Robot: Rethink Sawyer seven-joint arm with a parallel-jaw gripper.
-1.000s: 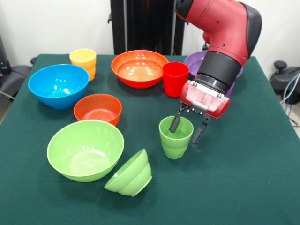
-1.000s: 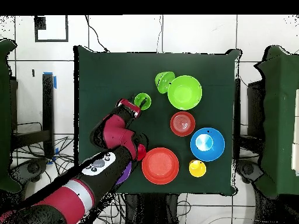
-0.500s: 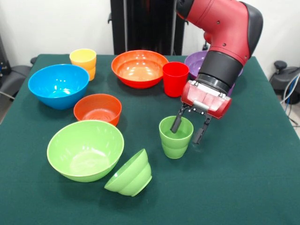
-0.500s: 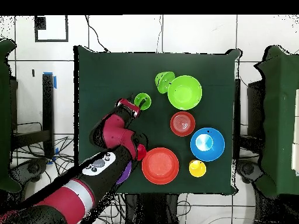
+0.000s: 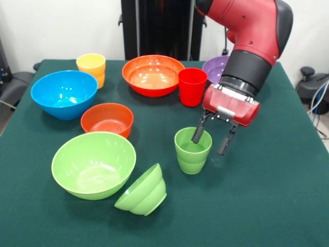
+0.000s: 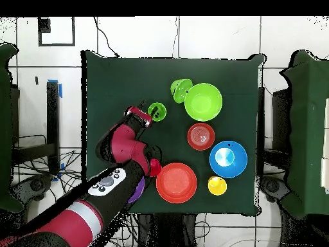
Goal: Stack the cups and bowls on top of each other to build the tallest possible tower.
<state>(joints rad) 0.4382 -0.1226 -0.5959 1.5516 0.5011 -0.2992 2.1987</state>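
Note:
The light green cup (image 5: 193, 151) stands upright in mid-table; it also shows in the overhead view (image 6: 157, 111). My gripper (image 5: 211, 140) is open and straddles the cup's right wall, one finger (image 5: 198, 134) inside the cup and the other outside; it shows in the overhead view too (image 6: 145, 116). The red cup (image 5: 192, 86) and the yellow cup (image 5: 91, 68) stand at the far side. The purple cup is hidden. No tower shows in either view. The bowls lie apart: blue (image 5: 64, 94), large orange (image 5: 152, 75), small orange-red (image 5: 107, 119), large light green (image 5: 93, 163).
The small light green bowl (image 5: 143, 191) lies tilted against the large green bowl's rim. The purple bowl (image 5: 217, 66) is partly hidden behind the arm. The table's green cloth (image 5: 267, 195) reaches the near right corner.
The arm has shifted slightly to the right in the front view and lifted a little. The fingers still straddle the green cup's wall. The cups and bowls have not moved.

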